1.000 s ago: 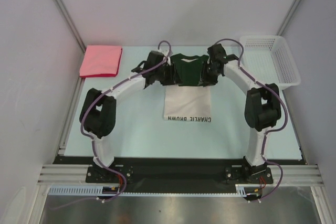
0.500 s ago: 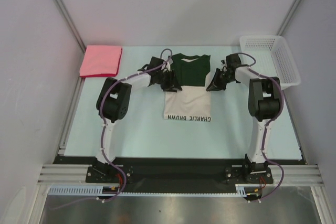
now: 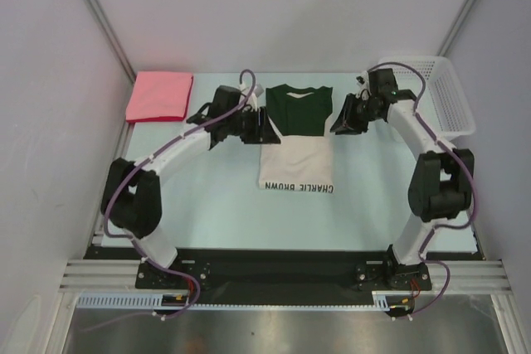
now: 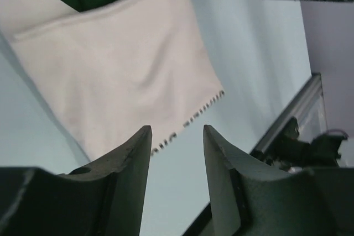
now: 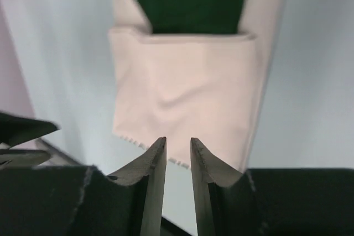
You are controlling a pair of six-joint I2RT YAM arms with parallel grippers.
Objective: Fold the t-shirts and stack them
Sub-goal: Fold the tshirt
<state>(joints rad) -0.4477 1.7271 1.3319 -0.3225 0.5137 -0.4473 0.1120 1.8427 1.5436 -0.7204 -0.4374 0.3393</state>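
The cream-and-dark-green shirt lies flat in the middle of the table, green part at the far end, "CHARLIE BROWN" lettering along the near hem. It also shows in the left wrist view and in the right wrist view. The pink-red shirt lies folded square at the far left. My left gripper is open and empty beside the shirt's left edge. My right gripper is slightly open and empty beside the shirt's right edge.
A white mesh basket stands at the far right corner, close behind my right arm. Grey walls close in the table on both sides and at the back. A metal rail runs along the near edge.
One second ago both grippers were at the green upper part of the shirt. It now lies flat on the table, and both grippers have drawn outward to its sides.
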